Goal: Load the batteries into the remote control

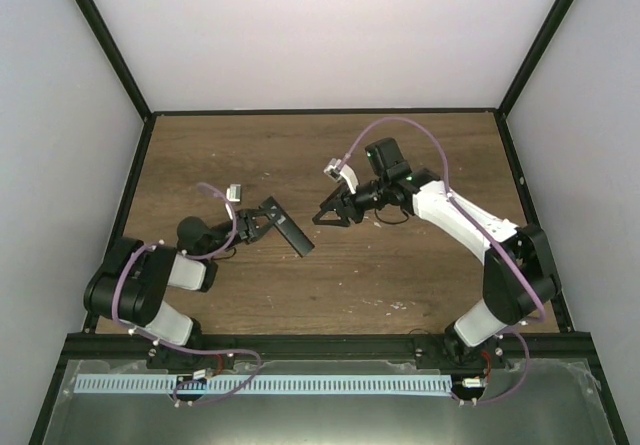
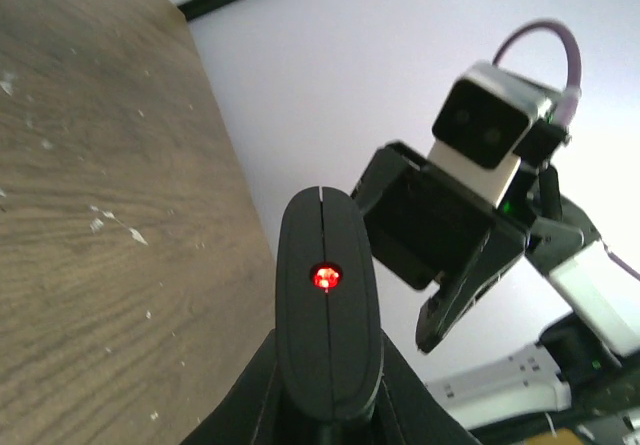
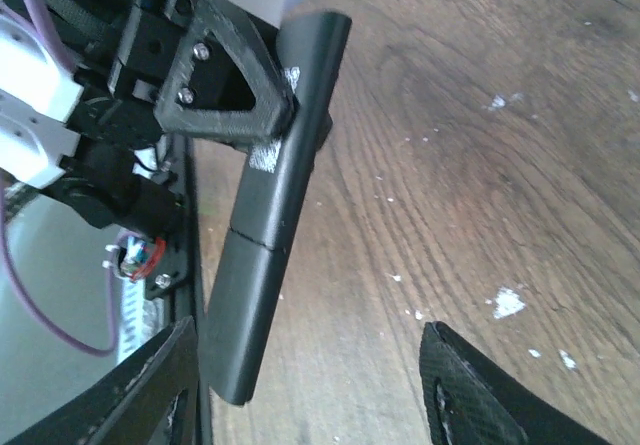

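Reading the top view left to right: left arm (image 1: 150, 285) is folded at the table's (image 1: 400, 285) 7 o'clock corner, elbow tucked back by the base, forearm reaching toward 2 o'clock. Left gripper (image 1: 255, 223) is clamped on the remote (image 1: 292, 235), jaws pinching its long sides near its 11 o'clock end. Remote runs roughly 11-to-5 o'clock in the top view, free end toward 5. From the wrist views it looks held clear of the wood.

Left wrist cam: remote's end face points toward the lens, red LED (image 2: 325, 277) lit on it, left fingers flanking it at the bottom edge.

Right gripper (image 1: 328, 215) is near the remote, not touching. It faces it from 3 o'clock, jaws spread, nothing between them. Right wrist cam agrees: fingertips (image 3: 470, 395) sit wide apart at the bottom edge with bare wood between them. The remote is ahead at 11 o'clock with the left finger (image 3: 225, 85) pressed on its side. A seam crosses the remote about midway along.

Right arm (image 1: 470, 220) rises from its base at 5 o'clock, elbow out near the table's right edge at 4 o'clock, white forearm angled toward 10 o'clock, wrist turned toward 8 o'clock.

White specks (image 3: 508, 302) are scattered on the wood.
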Robot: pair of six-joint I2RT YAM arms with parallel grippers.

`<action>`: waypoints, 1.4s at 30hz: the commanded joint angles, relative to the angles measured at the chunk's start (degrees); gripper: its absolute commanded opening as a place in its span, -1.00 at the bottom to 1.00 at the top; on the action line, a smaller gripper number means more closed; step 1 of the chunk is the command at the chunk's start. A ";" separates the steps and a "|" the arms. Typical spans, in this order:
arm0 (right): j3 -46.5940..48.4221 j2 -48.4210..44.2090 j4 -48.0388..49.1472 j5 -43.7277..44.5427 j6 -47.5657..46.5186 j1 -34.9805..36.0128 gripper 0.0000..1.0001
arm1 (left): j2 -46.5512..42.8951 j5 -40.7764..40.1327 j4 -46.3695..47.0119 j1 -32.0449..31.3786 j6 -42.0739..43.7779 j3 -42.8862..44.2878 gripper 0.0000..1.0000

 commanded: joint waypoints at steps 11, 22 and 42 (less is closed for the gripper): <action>7.33 5.85 -12.36 -10.35 2.11 3.75 0.08 | -7.90 10.71 -12.17 -1.94 7.10 5.58 -1.00; 8.37 8.20 -7.68 -15.80 5.09 8.14 0.04 | -9.26 10.36 -13.92 -2.37 7.59 6.43 -1.00; 9.55 11.23 -8.36 -21.60 3.35 8.50 -0.90 | -6.31 11.76 -2.30 -2.85 2.09 5.50 -0.84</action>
